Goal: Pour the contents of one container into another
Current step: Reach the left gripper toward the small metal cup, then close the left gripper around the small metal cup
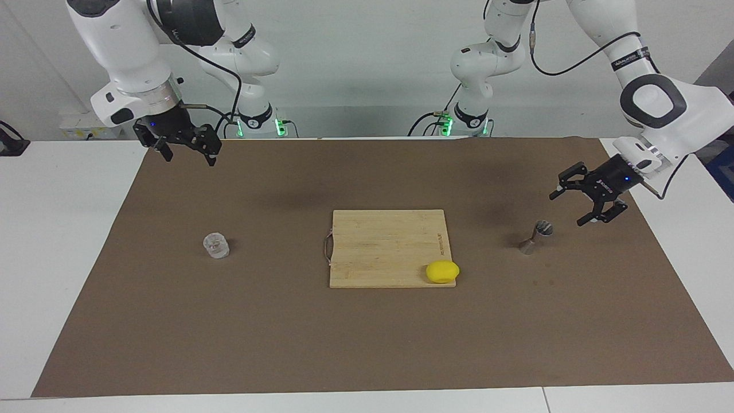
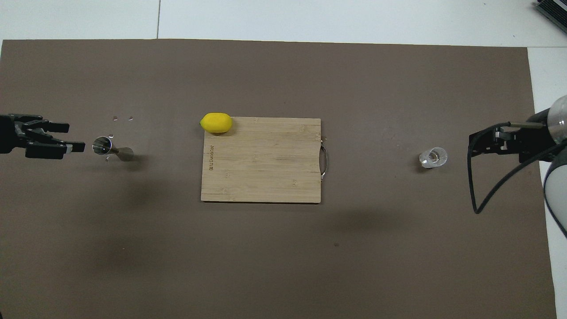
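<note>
Glass cup (image 1: 216,245) stands at mid-left of the facing frame, silver jigger (image 1: 536,236) at mid-right. Left gripper (image 1: 567,206), fingers spread, hangs just beside the jigger. Right gripper (image 1: 188,156), spread, waits at upper left. Cutting board (image 1: 387,248) carries dark edge lettering, unreadable.

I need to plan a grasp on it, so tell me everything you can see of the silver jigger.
The jigger is a small silver metal hourglass: two cones joined at a narrow waist. It stands upright on the brown mat at the left arm's end of the table, open mouth up; contents cannot be told. Only the mat touches it. The left gripper, open, hangs close beside its rim, apart from it.
</note>
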You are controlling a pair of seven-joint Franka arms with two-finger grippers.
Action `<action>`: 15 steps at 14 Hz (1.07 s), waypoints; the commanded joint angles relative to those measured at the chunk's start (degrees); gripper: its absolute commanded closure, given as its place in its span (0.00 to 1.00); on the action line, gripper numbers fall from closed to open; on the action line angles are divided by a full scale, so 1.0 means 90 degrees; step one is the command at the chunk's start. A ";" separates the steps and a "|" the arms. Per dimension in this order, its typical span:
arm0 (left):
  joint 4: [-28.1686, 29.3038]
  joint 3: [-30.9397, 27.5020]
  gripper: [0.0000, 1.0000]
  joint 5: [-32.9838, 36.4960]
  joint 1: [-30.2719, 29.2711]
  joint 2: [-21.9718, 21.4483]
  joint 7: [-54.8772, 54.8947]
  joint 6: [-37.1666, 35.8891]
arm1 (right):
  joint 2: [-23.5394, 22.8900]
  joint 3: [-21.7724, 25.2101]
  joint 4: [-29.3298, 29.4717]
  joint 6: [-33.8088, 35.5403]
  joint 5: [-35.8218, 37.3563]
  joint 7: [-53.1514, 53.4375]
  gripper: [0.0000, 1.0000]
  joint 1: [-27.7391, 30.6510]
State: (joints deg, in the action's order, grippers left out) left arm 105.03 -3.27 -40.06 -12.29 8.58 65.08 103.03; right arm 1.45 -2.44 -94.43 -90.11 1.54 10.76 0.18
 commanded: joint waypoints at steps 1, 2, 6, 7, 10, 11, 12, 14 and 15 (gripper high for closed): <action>-0.0547 0.0061 0.00 -0.0740 -0.0392 0.0598 0.0725 -0.0869 | 0.0122 -0.0041 -0.0123 -0.0017 -0.0073 0.0084 0.00 0.0067; -0.0595 0.0061 0.00 -0.0966 -0.0480 0.0754 0.1415 -0.1026 | 0.0122 -0.0041 -0.0123 -0.0017 -0.0073 0.0084 0.00 0.0067; -0.0791 0.0080 0.00 -0.1241 -0.0568 0.1194 0.3091 -0.1212 | 0.0122 -0.0031 -0.0123 -0.0017 -0.0073 0.0084 0.00 0.0067; -0.0811 0.0167 0.00 -0.1367 -0.0713 0.1330 0.3140 -0.1435 | 0.0122 -0.0041 -0.0123 -0.0017 -0.0073 0.0084 0.00 0.0067; -0.0928 0.0402 0.00 -0.1739 -0.0988 0.1517 0.3461 -0.1749 | 0.0122 -0.0041 -0.0123 -0.0017 -0.0073 0.0084 0.00 0.0067; -0.0928 0.0412 0.00 -0.1778 -0.0998 0.1527 0.3627 -0.1885 | 0.0122 -0.0041 -0.0123 -0.0017 -0.0073 0.0084 0.00 0.0067; -0.0928 0.0412 0.00 -0.1808 -0.1027 0.1537 0.3725 -0.2051 | 0.0122 -0.0041 -0.0123 -0.0017 -0.0073 0.0084 0.00 0.0067; -0.0938 0.0422 0.00 -0.2051 -0.1047 0.1614 0.3804 -0.2228 | 0.0122 -0.0031 -0.0123 -0.0017 -0.0073 0.0084 0.00 0.0067; -0.0996 0.0432 0.00 -0.2275 -0.1076 0.1750 0.4056 -0.2354 | 0.0122 -0.0041 -0.0123 -0.0017 -0.0073 0.0084 0.00 0.0067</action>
State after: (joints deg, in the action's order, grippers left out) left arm 98.25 -0.16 -57.57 -20.72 21.57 98.28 84.85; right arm 1.45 -2.44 -94.43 -90.11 1.54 10.76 0.18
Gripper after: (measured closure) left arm 0.000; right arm 0.000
